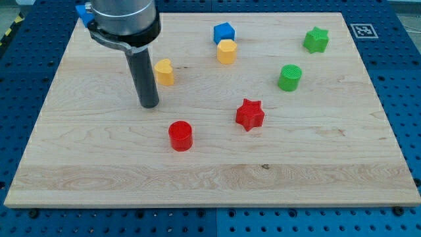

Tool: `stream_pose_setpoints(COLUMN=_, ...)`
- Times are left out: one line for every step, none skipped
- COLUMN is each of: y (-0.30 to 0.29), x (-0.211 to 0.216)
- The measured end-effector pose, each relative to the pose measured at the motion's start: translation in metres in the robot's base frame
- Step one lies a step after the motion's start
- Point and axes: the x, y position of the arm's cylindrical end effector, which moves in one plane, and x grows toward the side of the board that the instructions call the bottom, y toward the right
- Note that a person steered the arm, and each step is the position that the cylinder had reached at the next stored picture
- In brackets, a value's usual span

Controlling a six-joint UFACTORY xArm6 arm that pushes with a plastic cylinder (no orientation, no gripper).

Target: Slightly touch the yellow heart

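Pale wooden surface [210,178] is lying on blue pegboard [401,79]; my tip [150,105], no hand, is sitting at seven o'clock beside the yellow heart [164,72].

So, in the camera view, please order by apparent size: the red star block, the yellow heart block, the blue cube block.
1. red star block, largest, though nearer the view's bottom
2. yellow heart block and blue cube block: too alike to rank; the cube is partly hidden.

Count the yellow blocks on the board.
2: the yellow heart just right of my tip, and a yellow block touching the blue block near the top. None looks hidden.
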Motion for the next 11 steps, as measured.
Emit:
stream_pose_setpoints(y=0.004, x=0.000)
stream_pose_setpoints(y=0.020, x=0.000)
stream_pose_setpoints(y=0.032, x=-0.001)
stream_pose_setpoints(y=0.027, x=-0.005)
stream_pose_setpoints(y=0.002, x=-0.005)
stream_pose_setpoints(y=-0.018, x=-0.005)
stream_pose_setpoints(y=-0.032, x=-0.005)
stream_pose_setpoints(y=-0.032, x=-0.008)
stream_pose_setpoints(y=-0.036, x=-0.022)
stream_pose_setpoints(y=-0.038, x=-0.034)
stream_pose_setpoints(y=-0.033, x=-0.034)
